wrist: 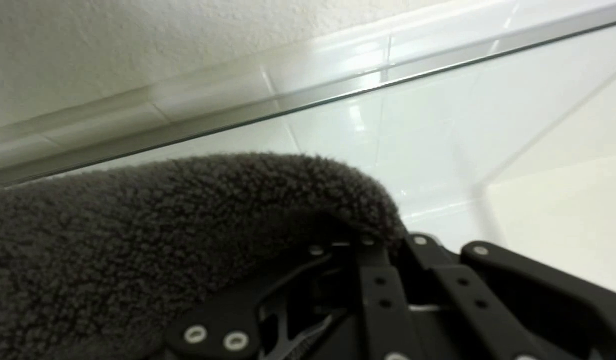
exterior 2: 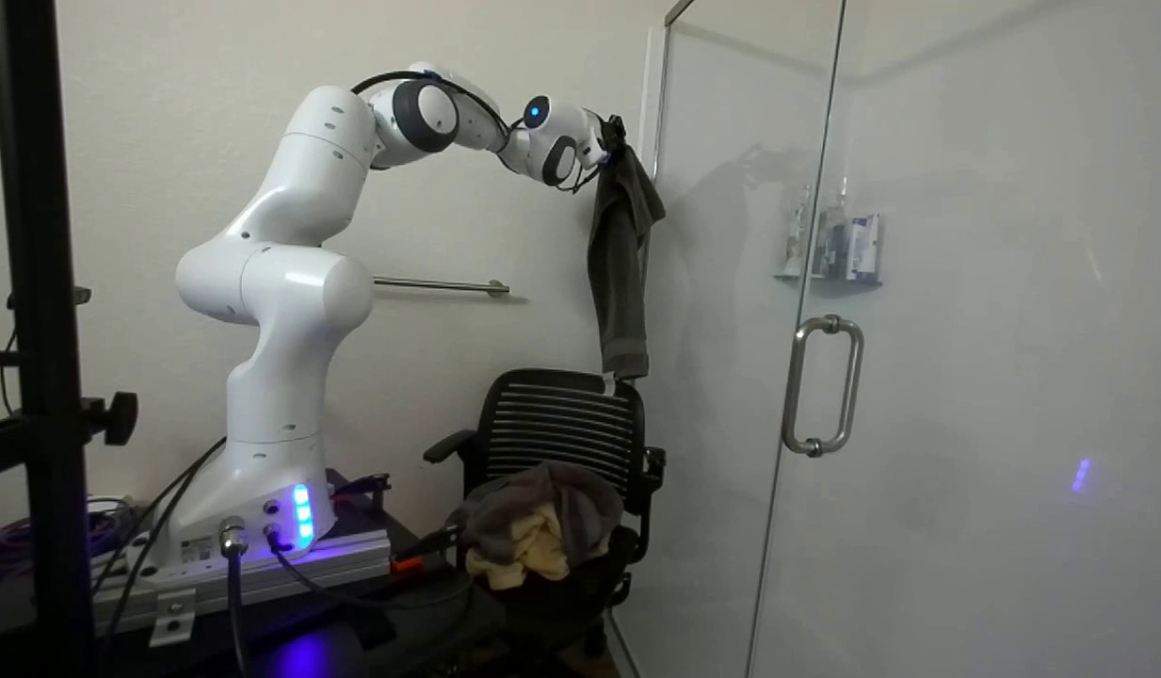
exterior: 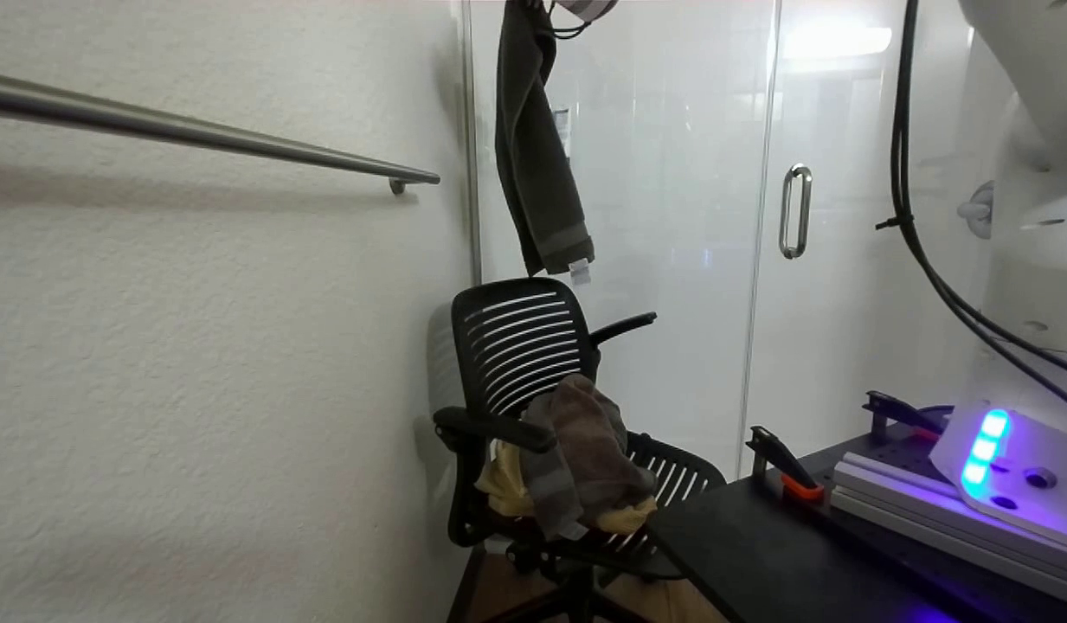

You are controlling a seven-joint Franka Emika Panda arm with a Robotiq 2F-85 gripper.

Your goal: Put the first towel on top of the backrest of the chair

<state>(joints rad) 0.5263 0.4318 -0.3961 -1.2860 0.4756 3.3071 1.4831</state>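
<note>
Jaws clamped on the dark towel (exterior: pixel 542 190), the gripper (wrist: pixel 393 244) dangles it, lower end near the backrest (exterior 2: pixel 561 424), past the table (exterior: pixel 741 545) corner. Heaped cloths (exterior: pixel 589 441) crowd the seat (exterior: pixel 684 467); clamps (exterior: pixel 784 457) line the table edge

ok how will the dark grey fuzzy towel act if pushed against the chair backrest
The dark grey fuzzy fabric towel is likely floppy: it hangs in folds from the end effector, so its lower end will probably buckle on contact. Its thick pile in the wrist view suggests it may cling rather than slide on the black slatted chair backrest.
</note>
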